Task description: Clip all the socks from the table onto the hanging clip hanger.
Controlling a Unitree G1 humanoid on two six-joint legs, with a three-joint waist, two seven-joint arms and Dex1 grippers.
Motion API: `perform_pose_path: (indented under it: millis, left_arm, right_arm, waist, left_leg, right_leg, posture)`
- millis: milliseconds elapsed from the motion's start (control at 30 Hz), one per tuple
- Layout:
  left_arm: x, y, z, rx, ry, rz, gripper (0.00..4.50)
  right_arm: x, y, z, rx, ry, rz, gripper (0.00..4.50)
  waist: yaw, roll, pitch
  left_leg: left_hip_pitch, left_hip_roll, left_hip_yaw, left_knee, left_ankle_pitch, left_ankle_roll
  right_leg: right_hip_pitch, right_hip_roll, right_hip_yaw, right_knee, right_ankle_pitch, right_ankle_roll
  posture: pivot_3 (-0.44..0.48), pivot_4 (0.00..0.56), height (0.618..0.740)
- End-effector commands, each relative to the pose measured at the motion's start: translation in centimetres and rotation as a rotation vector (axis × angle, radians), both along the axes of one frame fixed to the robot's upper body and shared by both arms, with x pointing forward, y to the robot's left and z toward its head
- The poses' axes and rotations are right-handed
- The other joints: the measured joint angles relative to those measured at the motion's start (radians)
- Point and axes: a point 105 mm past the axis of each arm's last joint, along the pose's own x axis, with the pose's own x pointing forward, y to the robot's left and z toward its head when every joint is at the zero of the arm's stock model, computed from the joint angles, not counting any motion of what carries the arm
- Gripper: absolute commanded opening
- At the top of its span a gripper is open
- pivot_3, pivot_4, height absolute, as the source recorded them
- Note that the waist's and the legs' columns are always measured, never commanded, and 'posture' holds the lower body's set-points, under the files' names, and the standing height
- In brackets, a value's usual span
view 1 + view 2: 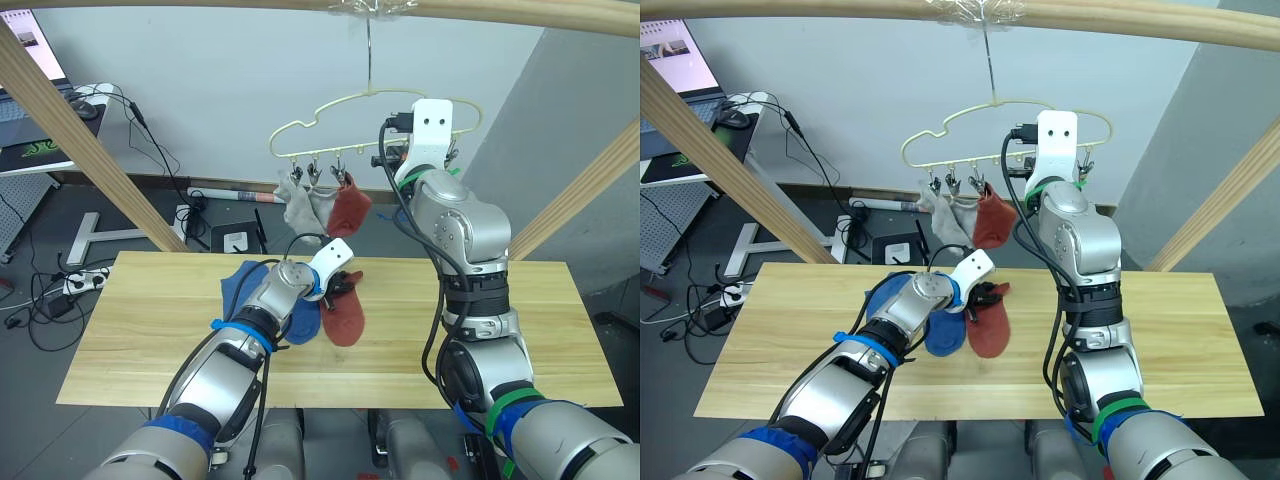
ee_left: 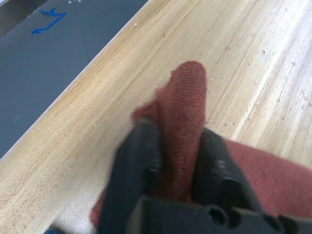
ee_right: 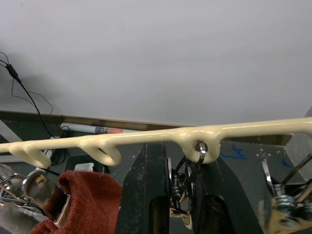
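Both arms: rounded silver-grey metallic housings, segmented at black joint rings; left arm (image 1: pixel 235 350) carries blue tape bands near the wrist and at the upper segment; right arm (image 1: pixel 465 260) carries green and blue bands low on its upper segment, a green strip near the wrist; black cables loop along the outside of each arm; white rectangular camera blocks sit at both wrists, the right one showing two small dark holes; pincer fingers (image 2: pixel 139 165) matt black, blocky, broad-tipped.
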Motion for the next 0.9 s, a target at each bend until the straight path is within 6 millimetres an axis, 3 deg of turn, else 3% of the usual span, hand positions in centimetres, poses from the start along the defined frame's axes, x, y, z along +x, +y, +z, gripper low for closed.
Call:
perform_pose_path:
  millis: [33, 400, 567, 900]
  left_arm:
    - [-0.5, -1.2, 0.6, -0.102, 0.035, -0.007, 0.34]
    - [1.0, -4.6, 11.0, -0.634, 0.016, 0.04, 0.34]
    - [1.4, -4.9, 12.8, -0.688, 0.007, 0.046, 0.34]
    - [2.0, -4.9, 14.7, -0.708, -0.041, 0.052, 0.34]
  right_arm:
    - [-0.6, 0.0, 1.6, 0.029, -0.053, 0.003, 0.13]
    - [-1.1, 0.3, 2.0, 0.103, 0.004, 0.027, 0.13]
    - [-1.2, 0.2, 1.9, 0.109, 0.018, 0.022, 0.13]
    - [-1.2, 0.1, 1.6, 0.106, 0.026, 0.02, 0.13]
  waist:
    - [0.0, 0.0, 0.0]
    - [-0.001, 0.0, 0.0]
    - [-0.002, 0.0, 0.0]
    - [-0.002, 0.0, 0.0]
  left_leg:
    - [0.0, 0.0, 0.0, 0.0, 0.0, 0.0]
    - [-0.001, 0.0, -0.001, 0.0, 0.0, 0.0]
    - [-0.001, 0.0, -0.001, 0.0, 0.0, 0.0]
    - [-0.001, 0.0, -0.001, 0.0, 0.0, 0.0]
  right_leg:
    - [0.0, 0.0, 0.0, 0.0, 0.0, 0.0]
    - [0.0, 0.0, 0.0, 0.0, 0.0, 0.0]
    - [0.0, 0.0, 0.0, 0.0, 0.0, 0.0]
    - [0.0, 0.0, 0.0, -0.001, 0.0, 0.0]
  posture:
    - [0.052, 0.215, 0.74]
    - [0.053, 0.216, 0.74]
    - [0.047, 0.214, 0.74]
    - [0.045, 0.21, 0.74]
